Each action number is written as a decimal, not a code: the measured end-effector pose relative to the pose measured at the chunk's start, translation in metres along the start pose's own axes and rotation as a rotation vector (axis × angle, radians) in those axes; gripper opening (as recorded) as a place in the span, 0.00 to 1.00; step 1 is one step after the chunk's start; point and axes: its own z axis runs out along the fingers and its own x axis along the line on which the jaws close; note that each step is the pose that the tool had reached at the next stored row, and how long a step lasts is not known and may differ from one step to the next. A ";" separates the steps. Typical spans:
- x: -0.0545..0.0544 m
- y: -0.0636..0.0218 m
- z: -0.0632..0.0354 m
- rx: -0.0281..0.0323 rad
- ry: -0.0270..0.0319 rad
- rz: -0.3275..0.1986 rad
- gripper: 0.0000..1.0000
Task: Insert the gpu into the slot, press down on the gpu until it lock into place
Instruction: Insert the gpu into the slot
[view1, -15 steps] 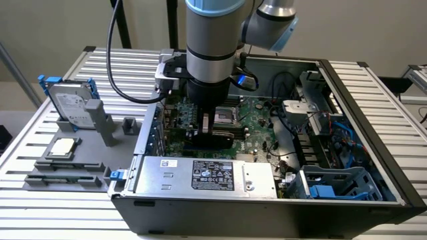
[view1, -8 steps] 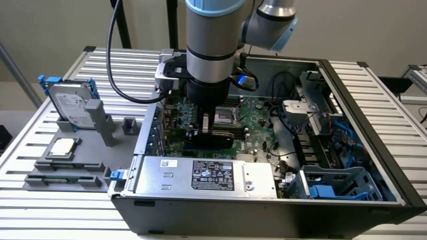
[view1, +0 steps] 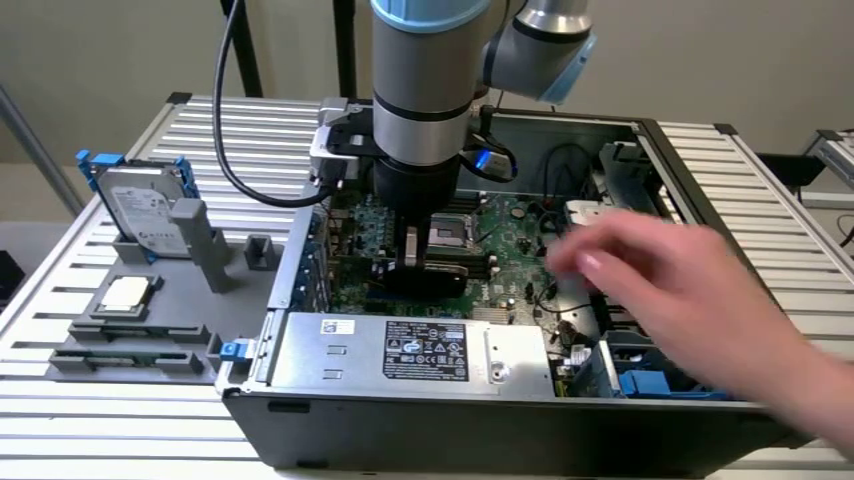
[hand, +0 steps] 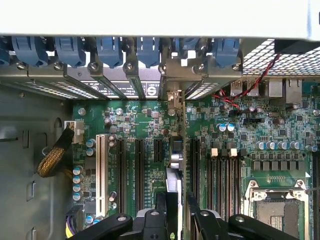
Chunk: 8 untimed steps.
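Note:
My gripper (view1: 430, 262) reaches down into the open computer case (view1: 267, 330) and is shut on the gpu (view1: 434, 270), a thin black card held upright over the green motherboard (view1: 514, 240). In the wrist view the gpu (hand: 173, 172) shows edge-on between my two black fingers (hand: 161, 215), with the gripper (hand: 176, 214) straddling it. The card's metal bracket end (hand: 173, 100) sits at the rear openings of the case. The card stands directly over the slot and hides it; whether it is seated I cannot tell.
A person's hand (view1: 667, 270) reaches into the case from the exterior view's right, close to my gripper. The silver power-supply box (view1: 414, 350) fills the case's near side. Black memory slots (hand: 222, 175), the CPU socket (hand: 277, 202) and a white slot (hand: 101, 170) flank the card. A hard drive (view1: 140, 210) stands outside.

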 end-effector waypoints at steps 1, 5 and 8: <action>0.000 0.0000 0.0000 0.0000 0.0000 0.000 0.26; 0.000 0.0000 0.0000 0.0000 0.0000 0.000 0.26; 0.000 0.0000 0.0000 0.0000 -0.0001 0.000 0.26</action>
